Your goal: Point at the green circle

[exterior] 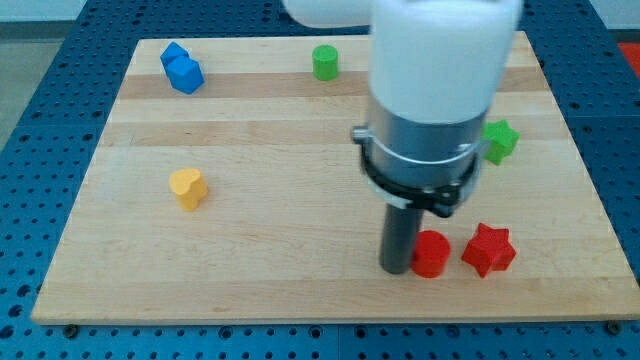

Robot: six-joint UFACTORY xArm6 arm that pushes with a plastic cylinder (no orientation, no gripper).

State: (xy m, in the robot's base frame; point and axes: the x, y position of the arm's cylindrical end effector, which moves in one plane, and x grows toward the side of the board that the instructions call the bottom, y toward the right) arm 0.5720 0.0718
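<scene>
Rod's bare tip (396, 270), holding nothing, touches the red cylinder (431, 254) near the table's bottom edge; the light, rigid green circle (325, 62) by the top edge needs only approaching

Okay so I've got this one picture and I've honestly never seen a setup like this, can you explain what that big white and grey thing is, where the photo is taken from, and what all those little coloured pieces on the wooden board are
The big white and grey shape is the end of a robot arm, seen very close. It has no hand; it ends in a straight dark rod, and it pushes or points with my tip, the rod's lower end. Nothing is held.

There is only one camera. It looks down at an angle on a wooden board; where it is mounted is not on record.

Seven small blocks lie on the board: two blue blocks at the view's top left, a green circle at the top middle, a green star at the right, a yellow heart at the left, and a red circle and a red star near the bottom.

My tip stands just left of the red circle, far from the green circle it should point at.
</scene>
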